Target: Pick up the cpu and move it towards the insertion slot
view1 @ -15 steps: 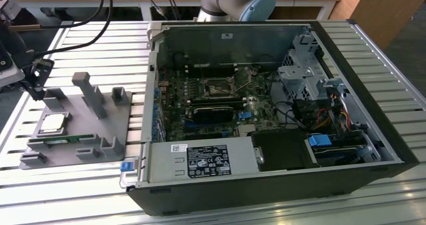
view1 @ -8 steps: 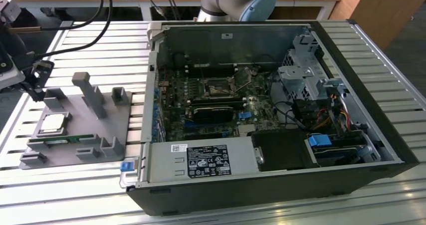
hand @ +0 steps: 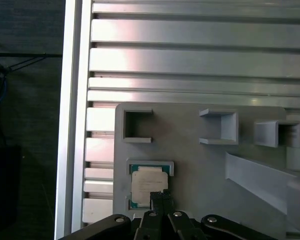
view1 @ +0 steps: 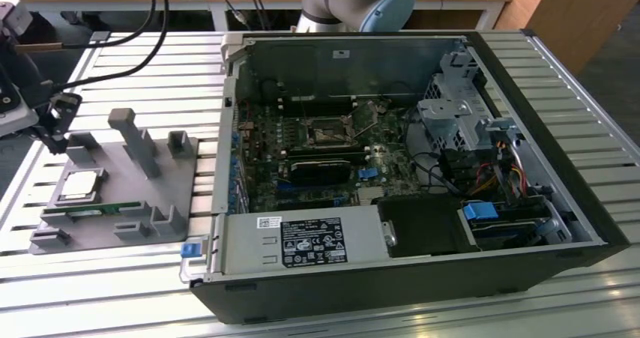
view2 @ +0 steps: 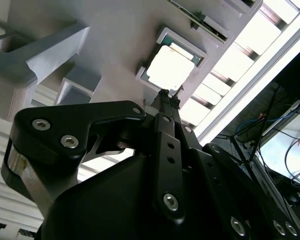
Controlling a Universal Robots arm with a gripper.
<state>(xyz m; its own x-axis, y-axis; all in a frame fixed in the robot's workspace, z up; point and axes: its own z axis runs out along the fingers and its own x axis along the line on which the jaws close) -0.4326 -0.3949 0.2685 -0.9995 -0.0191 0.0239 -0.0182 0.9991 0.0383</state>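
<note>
- Second wrist view: the gripper (view2: 168,96) has its two slim fingers (view2: 162,103) pressed together, with nothing between them.
- Both wrist views put the tips just over one edge of the cpu (hand: 147,183). I cannot tell whether they touch it.
- The cpu lies flat, silvery top up, in a shallow square nest of the grey fixture (view1: 115,192). It is not lifted.
- The nest is on the side of the fixture that faces away from the open computer case (view1: 560,128).
- A thin green memory stick (view1: 92,211) lies in the fixture just beside the cpu's nest.
- The insertion slot (view1: 328,134) sits on the board inside the case, well apart from the fixture, off to the exterior view's right of it.
- Handling, as a judgement:
  - The chip looks light, stiff and thin, with a smooth metal lid that could slip between the fingers.
  - Its underside contacts are probably delicate.
  - The two opposite pale rim edges look the safest hold, kept level, where the nest walls leave gaps.
  - The closed fingers would have to part before they could span it.
</note>
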